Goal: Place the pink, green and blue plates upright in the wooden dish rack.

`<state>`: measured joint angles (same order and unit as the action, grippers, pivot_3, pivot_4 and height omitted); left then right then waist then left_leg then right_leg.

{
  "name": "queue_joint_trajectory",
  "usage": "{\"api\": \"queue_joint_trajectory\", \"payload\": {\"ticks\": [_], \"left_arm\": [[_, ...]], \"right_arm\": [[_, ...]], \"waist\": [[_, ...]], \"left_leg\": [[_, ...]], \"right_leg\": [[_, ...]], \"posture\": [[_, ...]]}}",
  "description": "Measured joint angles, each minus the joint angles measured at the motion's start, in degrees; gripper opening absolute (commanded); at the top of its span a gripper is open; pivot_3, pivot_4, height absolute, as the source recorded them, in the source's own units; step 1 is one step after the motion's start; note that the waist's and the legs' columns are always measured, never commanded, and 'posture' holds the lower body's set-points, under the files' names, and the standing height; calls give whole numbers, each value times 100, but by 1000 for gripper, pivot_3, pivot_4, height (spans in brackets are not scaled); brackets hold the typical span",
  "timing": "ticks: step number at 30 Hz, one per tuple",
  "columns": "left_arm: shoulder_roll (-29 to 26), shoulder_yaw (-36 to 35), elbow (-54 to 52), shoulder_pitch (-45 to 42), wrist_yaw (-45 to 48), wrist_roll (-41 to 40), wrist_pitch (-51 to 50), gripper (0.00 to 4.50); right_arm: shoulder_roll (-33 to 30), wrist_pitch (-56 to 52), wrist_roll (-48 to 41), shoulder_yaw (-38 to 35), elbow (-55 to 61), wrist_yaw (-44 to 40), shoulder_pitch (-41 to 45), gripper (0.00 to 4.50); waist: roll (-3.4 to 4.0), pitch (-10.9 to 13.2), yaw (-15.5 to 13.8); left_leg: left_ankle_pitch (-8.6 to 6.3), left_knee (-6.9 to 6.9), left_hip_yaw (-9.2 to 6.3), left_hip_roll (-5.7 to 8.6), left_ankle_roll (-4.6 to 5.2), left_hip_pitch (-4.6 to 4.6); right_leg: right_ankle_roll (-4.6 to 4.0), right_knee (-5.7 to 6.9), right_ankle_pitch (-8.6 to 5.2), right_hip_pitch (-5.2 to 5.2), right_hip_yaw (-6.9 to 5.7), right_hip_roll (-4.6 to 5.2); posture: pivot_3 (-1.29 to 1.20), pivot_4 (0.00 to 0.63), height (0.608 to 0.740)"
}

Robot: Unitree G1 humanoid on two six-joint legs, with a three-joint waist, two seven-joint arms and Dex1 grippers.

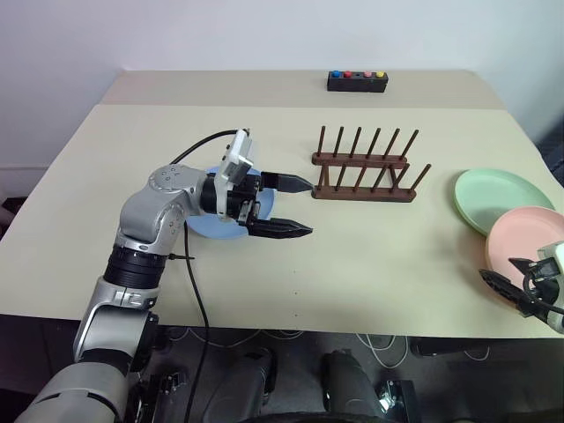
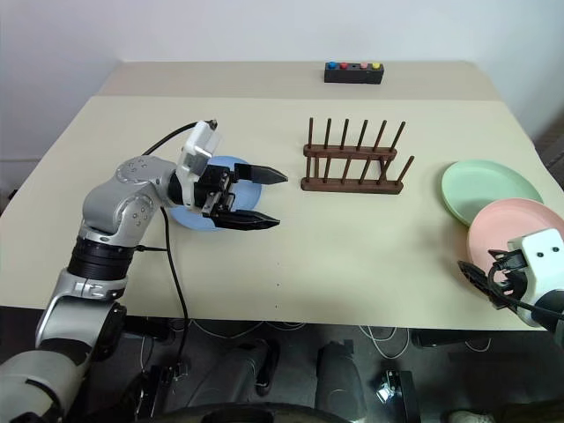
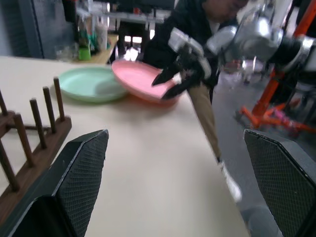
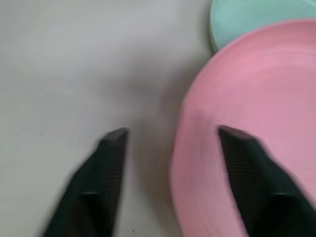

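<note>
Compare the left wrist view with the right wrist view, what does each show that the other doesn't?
Left wrist view: the wooden dish rack, a person beyond the table, and the right tool at the pink plate's rim. Right wrist view: that tool's open fingers straddling the pink rim from close up. Both: pink plate, green plate, table.

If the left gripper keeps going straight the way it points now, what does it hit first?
Probably nothing on the table soon. The left gripper, jaws open, points level past the near side of the wooden dish rack toward the pink plate and the right gripper at the far edge. Depth is unclear.
</note>
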<state>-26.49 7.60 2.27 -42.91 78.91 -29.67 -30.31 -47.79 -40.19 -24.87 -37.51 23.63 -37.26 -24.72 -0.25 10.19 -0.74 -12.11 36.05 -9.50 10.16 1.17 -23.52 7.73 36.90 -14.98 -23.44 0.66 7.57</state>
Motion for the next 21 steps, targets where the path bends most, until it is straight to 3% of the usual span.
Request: {"api": "queue_joint_trajectory", "payload": {"ticks": [3,4,15,21], "left_arm": [[-88,22,-96,71,-11,26,-12,4500],[-125,21,-131,91,-24,26,-16,4500],[-196,14,-200,95,-221,28,85,4500],[-138,14,-34,92,-301,34,202,4500]], "right_arm": [[-116,175,552,475,-335,82,-88,141],[-111,223,609,503,-345,92,-42,59],[-351,84,759,349,-153,-185,203,59],[-353,-481,-163,-434,290,-632,831,59]], "waist": [[0,1,2],[1,0,9],[-9,1,-1],[-7,3,19]], "left_leg": [[0,0,3,0,0,0],[0,1,4,0,1,1],[-2,-2,3,-4,1,2],[-2,2,7,-4,2,1]], "right_leg": [[0,-1,0,0,2,1],[0,0,0,0,4,1],[3,-8,0,4,4,-3],[2,-9,1,4,5,-3]], "posture": [[0,150,740],[0,150,740],[0,150,740],[0,150,740]]}}
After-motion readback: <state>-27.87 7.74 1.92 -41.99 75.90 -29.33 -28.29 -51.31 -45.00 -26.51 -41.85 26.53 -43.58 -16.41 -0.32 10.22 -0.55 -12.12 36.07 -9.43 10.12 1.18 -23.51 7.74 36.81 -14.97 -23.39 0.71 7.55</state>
